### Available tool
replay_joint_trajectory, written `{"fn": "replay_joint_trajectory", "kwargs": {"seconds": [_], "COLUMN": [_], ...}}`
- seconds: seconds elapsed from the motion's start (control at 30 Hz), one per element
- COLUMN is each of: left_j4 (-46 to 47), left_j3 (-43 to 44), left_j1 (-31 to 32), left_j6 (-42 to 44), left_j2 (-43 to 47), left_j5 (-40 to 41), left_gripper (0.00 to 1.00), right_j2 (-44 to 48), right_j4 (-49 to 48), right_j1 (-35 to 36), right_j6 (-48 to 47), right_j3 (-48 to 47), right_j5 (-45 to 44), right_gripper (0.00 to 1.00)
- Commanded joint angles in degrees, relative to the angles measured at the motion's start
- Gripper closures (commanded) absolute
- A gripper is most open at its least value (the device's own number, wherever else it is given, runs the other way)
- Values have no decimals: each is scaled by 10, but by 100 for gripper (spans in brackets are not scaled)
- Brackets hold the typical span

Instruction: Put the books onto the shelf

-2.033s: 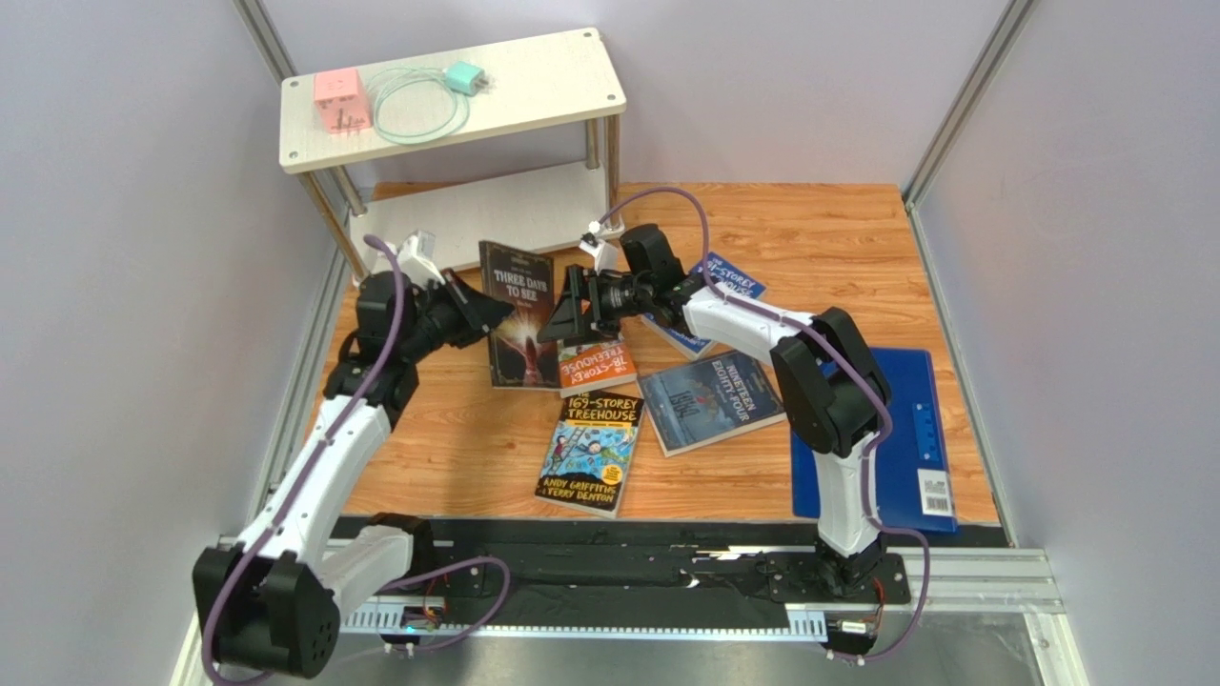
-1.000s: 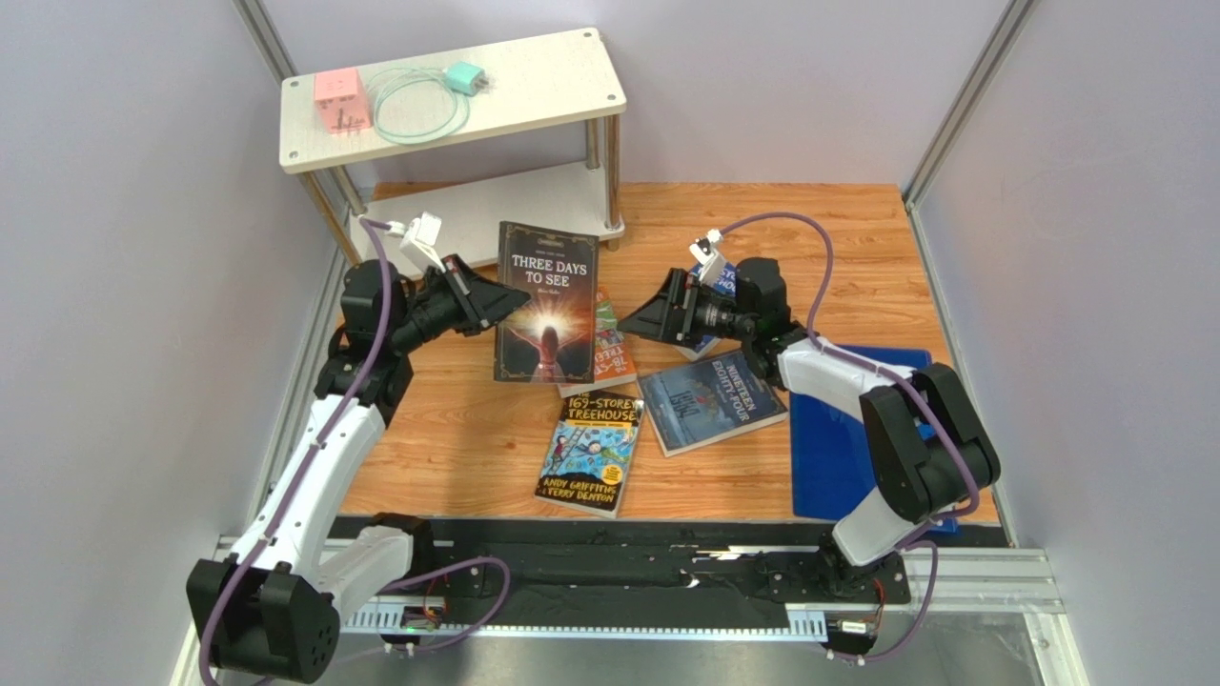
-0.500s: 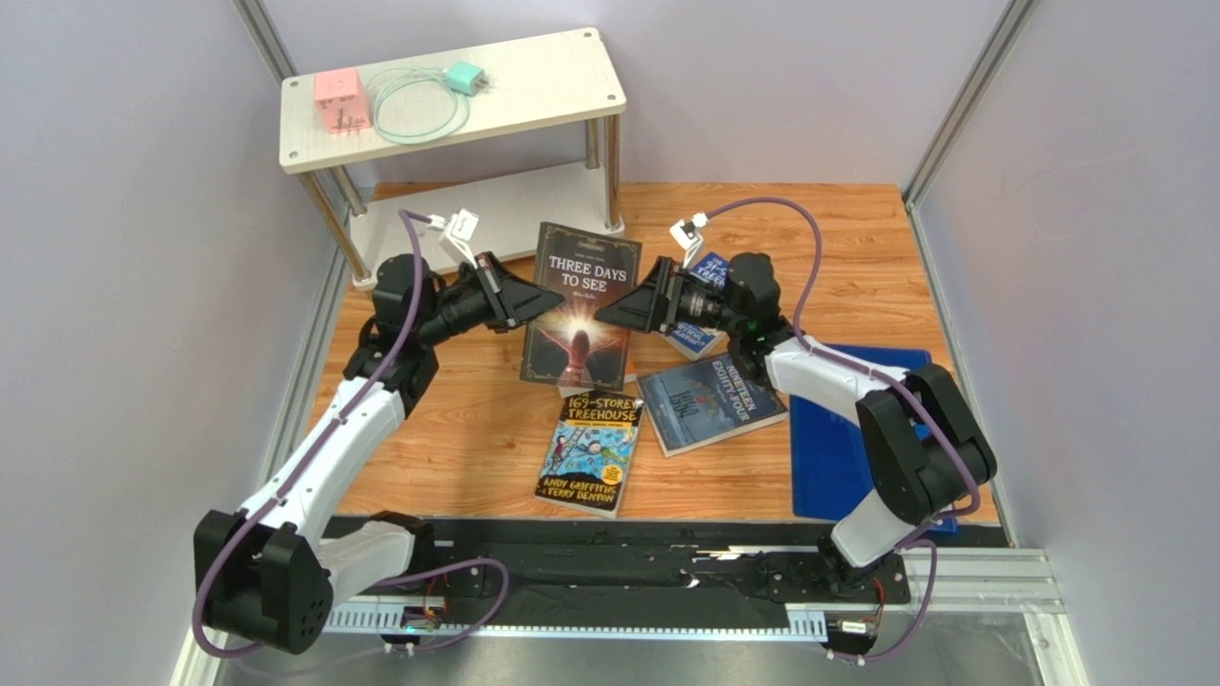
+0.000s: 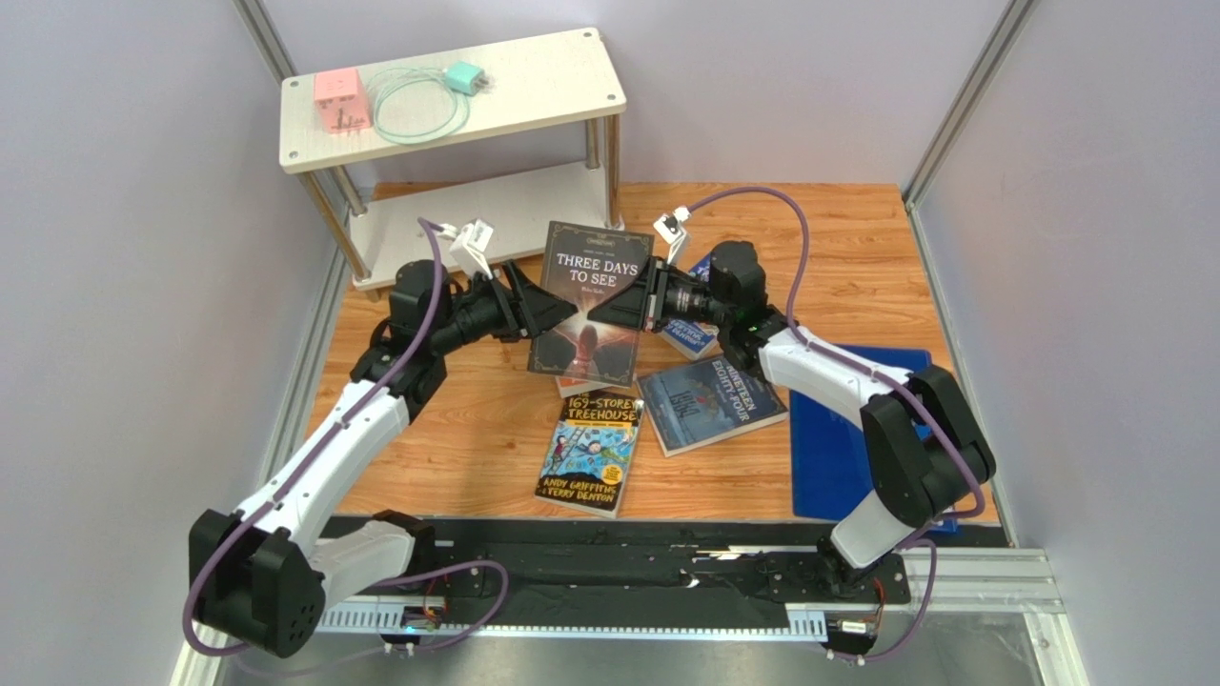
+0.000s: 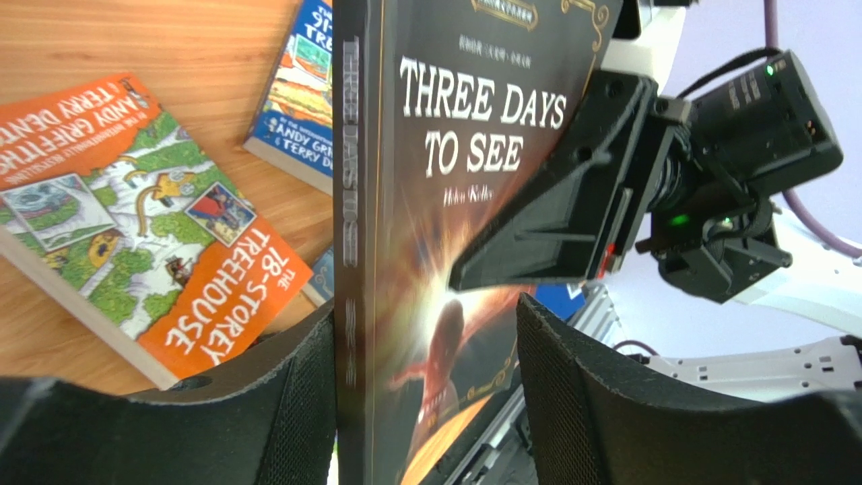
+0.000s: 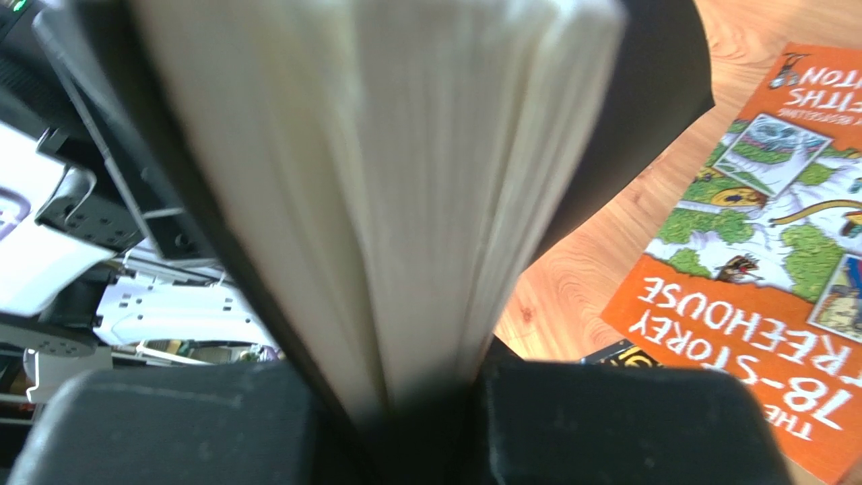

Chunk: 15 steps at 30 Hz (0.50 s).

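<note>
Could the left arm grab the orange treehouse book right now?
Probably not yet: the left claw straddles the upright dark brown book, which blocks the way to the orange book lying flat below.

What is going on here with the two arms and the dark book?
Both arms meet at the dark brown book, held upright above the table. The right gripper is clamped on its page edge; the left gripper stands open around the spine. The other books lie flat on the table, and no book shows on the shelf.

right claw (image 4: 632, 303) grips book (image 4: 589, 275), left claw (image 4: 543, 309) loosened
</note>
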<state>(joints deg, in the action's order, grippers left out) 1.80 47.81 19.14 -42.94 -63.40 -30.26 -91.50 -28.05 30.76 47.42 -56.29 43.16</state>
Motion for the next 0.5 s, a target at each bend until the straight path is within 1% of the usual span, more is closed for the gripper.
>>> {"fn": "replay_joint_trajectory", "kwargs": {"seconds": [0.0, 0.07, 0.17, 0.23, 0.33, 0.37, 0.4, 0.47], "left_j4": [-15, -4, 18, 27, 28, 26, 26, 39], "left_j3": [0, -19, -43, -51, -62, -66, -71, -76], "left_j1": [3, 3, 3, 4, 8, 8, 8, 8], "left_j6": [22, 14, -5, -18, -16, -16, -18, -20], "left_j2": [41, 52, 65, 67, 73, 78, 80, 87], "left_j5": [9, 8, 2, -11, -13, -5, -2, 3], "left_gripper": [34, 35, 39, 44, 58, 67, 72, 81], "right_j2": [16, 8, 0, -3, -13, -17, -20, -30], "right_j4": [-1, 0, -1, -7, -36, -38, -43, -50], "right_j1": [-12, -18, -20, -25, -27, -27, -28, -27], "right_j6": [-22, -19, -13, -1, 20, 22, 28, 38], "right_j3": [-62, -78, -91, -96, -101, -104, -108, -115], "right_j5": [-20, -18, -16, -22, -19, -15, -11, -6], "right_gripper": [100, 100, 100, 100, 100, 100, 100, 100]}}
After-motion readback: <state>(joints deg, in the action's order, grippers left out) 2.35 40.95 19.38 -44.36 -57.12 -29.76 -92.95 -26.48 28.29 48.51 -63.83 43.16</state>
